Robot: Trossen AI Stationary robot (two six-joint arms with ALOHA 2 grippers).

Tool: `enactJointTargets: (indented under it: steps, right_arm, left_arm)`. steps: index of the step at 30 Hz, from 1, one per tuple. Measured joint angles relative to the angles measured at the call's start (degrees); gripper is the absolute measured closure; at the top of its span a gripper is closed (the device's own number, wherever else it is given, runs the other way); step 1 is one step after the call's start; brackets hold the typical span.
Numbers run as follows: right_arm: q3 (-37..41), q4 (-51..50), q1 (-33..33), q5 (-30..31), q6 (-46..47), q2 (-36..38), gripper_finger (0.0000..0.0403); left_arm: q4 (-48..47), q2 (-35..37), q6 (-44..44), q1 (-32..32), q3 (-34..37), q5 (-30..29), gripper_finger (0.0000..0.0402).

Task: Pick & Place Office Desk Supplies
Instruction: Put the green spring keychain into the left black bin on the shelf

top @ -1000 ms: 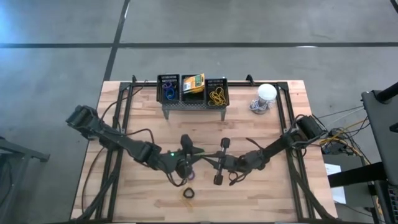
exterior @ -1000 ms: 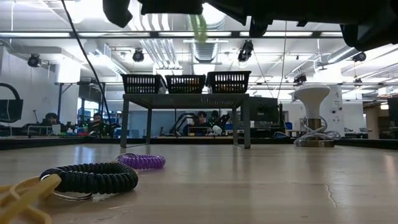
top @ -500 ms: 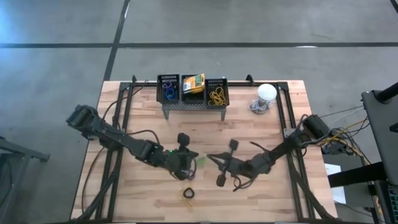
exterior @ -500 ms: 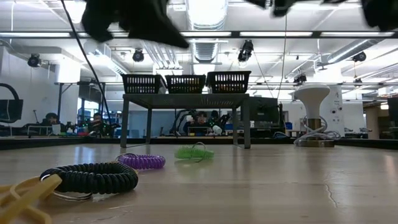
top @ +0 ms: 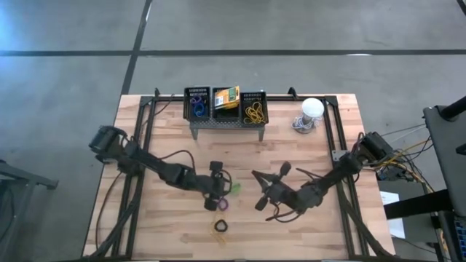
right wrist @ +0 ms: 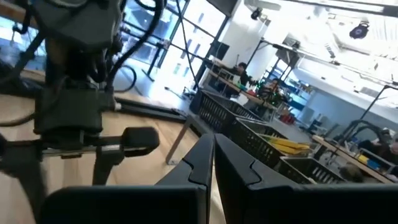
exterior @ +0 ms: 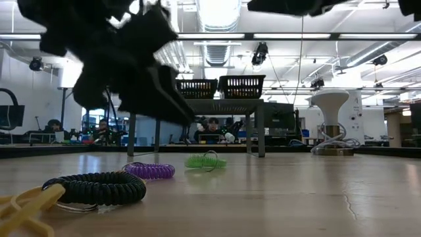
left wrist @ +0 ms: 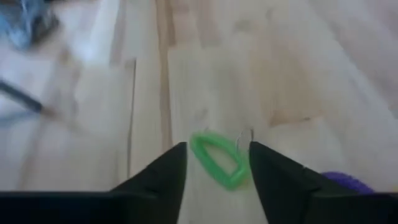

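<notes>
Green loop (left wrist: 216,160) lies below left pincer's (left wrist: 213,163) open fingers.

Three black mesh baskets (top: 226,104) stand in a row on one grey perforated stand (top: 226,125). In front of the stand, loose on the worktop (top: 160,233): one green loop (top: 234,188), one purple loop (exterior: 150,170), one black loop (exterior: 95,187), one yellow band (top: 220,229). Beside the stand: one white dome (top: 312,108).
</notes>
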State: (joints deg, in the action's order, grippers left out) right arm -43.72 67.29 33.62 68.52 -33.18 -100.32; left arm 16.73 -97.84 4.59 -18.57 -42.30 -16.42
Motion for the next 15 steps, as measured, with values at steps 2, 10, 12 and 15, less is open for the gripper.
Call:
enactJointTargets:
  steps: [2,10,12,15]
  right_arm:
    - [0.1,-0.7,-0.5,-0.7,1.3,-0.1,0.039]
    - [0.1,-1.1,-1.3,-1.6,3.5,-0.2,0.039]
    - [0.1,-1.1,-1.3,-1.8,3.4,-0.2,0.039]
    - [0.3,-1.1,-1.3,-2.6,3.3,-0.2,0.039]
  left_arm:
    - [0.1,-2.1,-3.4,0.3,-0.1,0.1,0.0206]
    - [0.2,-10.7,-7.7,0.6,-4.4,0.6,0.0218]
    - [-0.1,-11.6,-7.7,0.7,-5.2,0.5,0.024]
    - [0.2,-12.5,-7.6,0.9,-6.9,0.5,0.0285]
